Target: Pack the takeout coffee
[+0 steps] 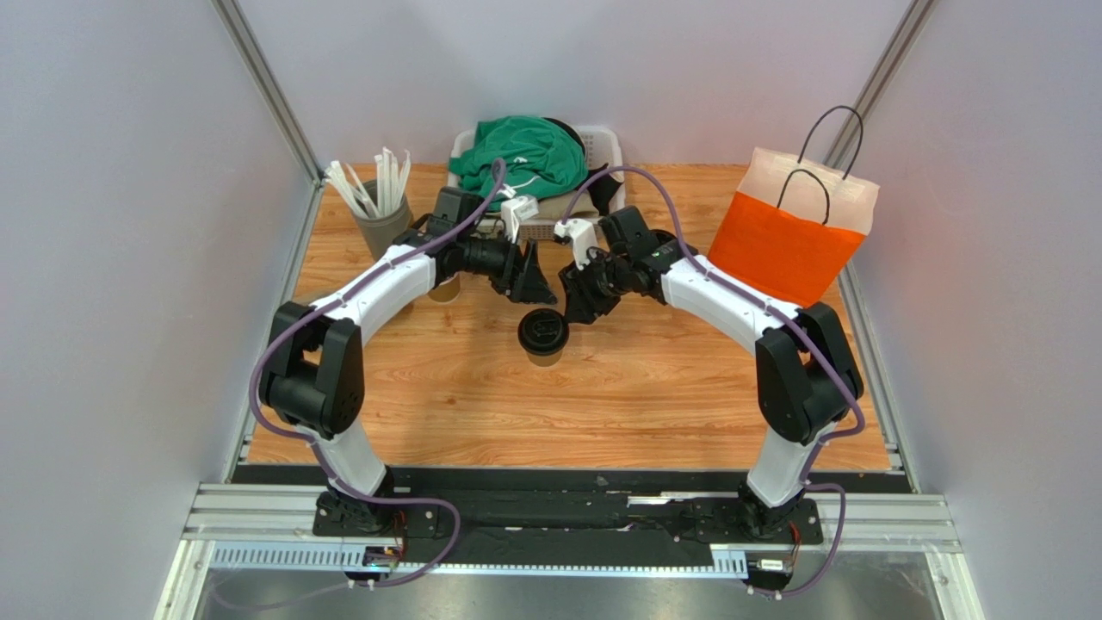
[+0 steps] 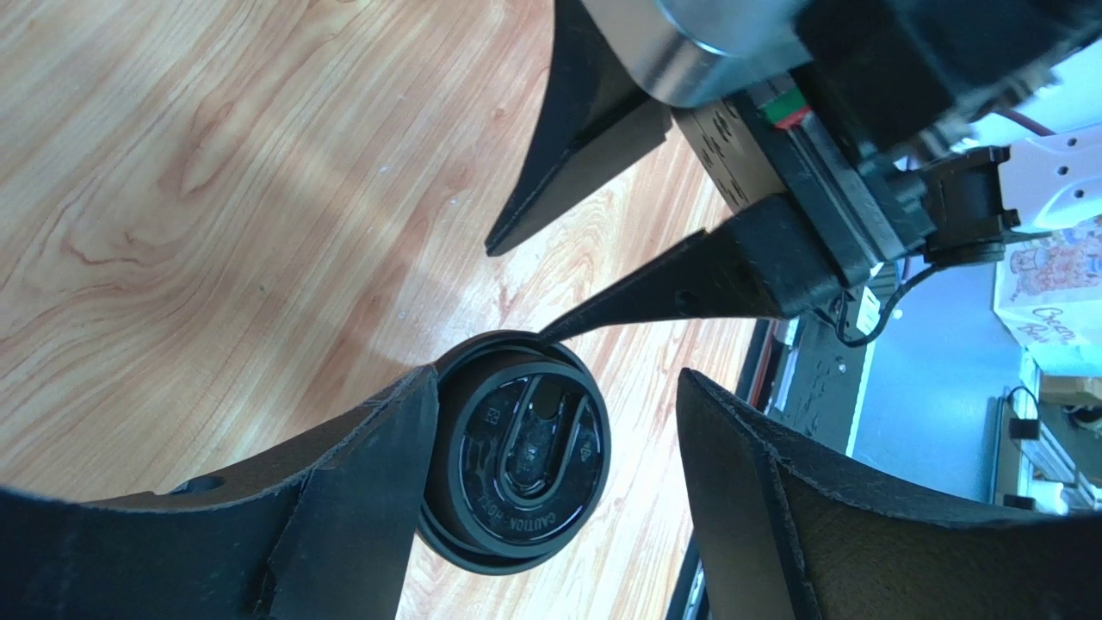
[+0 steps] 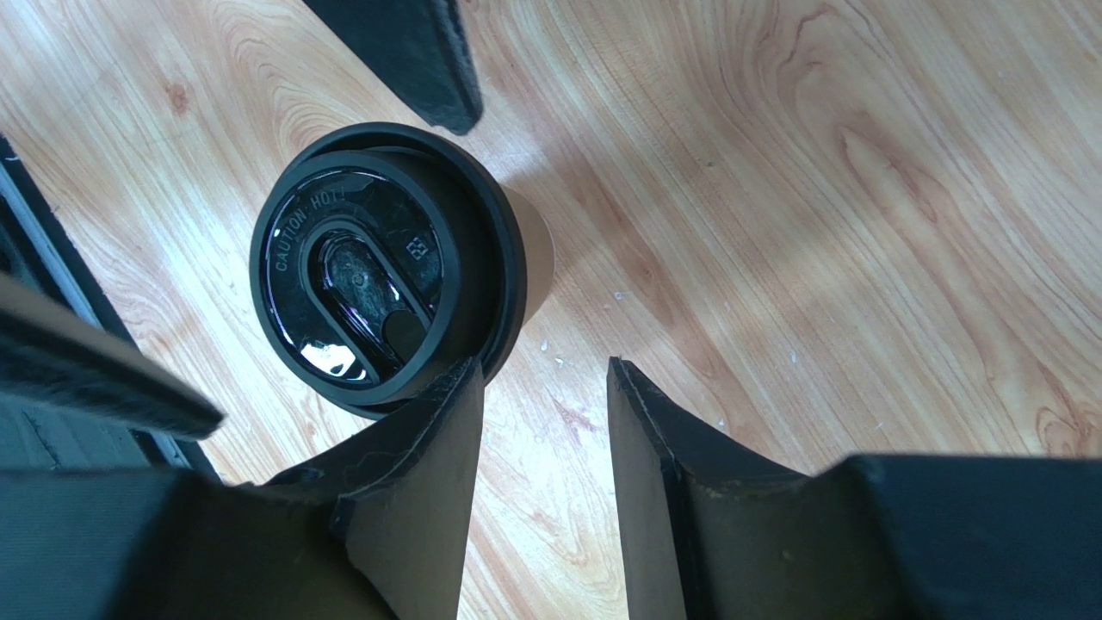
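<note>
The takeout coffee point(image 1: 543, 333) is a small kraft paper cup with a black lid, standing upright mid-table. My left gripper point(image 1: 533, 275) hovers just behind it, open and empty. In the left wrist view the lid point(image 2: 518, 452) lies below the jaws, against the left finger point(image 2: 349, 491). My right gripper point(image 1: 578, 295) is just behind and right of the cup, open with a narrow gap and empty. In the right wrist view the lid point(image 3: 375, 265) sits outside the jaws, beside one finger point(image 3: 427, 465).
An orange and white paper bag point(image 1: 789, 233) with black handles stands open at the back right. A white basket point(image 1: 598, 140) holding a green cloth point(image 1: 518, 149) is at the back centre. A grey holder of white sticks point(image 1: 375, 207) stands back left.
</note>
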`<action>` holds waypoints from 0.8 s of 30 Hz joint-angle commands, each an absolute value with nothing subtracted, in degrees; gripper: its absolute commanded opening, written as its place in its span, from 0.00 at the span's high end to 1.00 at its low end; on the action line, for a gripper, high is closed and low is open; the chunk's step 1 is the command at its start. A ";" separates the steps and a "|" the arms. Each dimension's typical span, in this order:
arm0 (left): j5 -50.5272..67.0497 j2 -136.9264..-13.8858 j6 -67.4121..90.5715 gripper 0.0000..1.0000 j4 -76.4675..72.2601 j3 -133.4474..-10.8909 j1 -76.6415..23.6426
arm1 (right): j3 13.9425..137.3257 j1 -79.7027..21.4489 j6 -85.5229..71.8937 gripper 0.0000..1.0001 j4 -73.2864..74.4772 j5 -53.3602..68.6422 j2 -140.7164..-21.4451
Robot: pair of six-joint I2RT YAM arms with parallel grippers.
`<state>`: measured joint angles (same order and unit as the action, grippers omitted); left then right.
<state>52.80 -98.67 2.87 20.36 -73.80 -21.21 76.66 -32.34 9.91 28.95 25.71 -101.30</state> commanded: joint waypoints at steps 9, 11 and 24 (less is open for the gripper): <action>45.62 -89.56 -7.81 0.09 31.00 -75.76 -18.02 | 76.99 -32.08 15.29 0.44 29.35 21.27 -91.59; 42.81 -88.77 -11.15 0.06 33.21 -75.50 -18.02 | 77.17 -31.73 16.52 0.39 30.32 21.27 -90.62; 29.37 -75.87 -18.20 0.03 43.86 -67.61 -14.51 | 78.13 -30.15 16.97 0.39 31.55 14.86 -85.52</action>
<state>35.99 -84.64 -15.09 40.99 -71.26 -16.12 76.66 -30.76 16.58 32.77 18.59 -89.47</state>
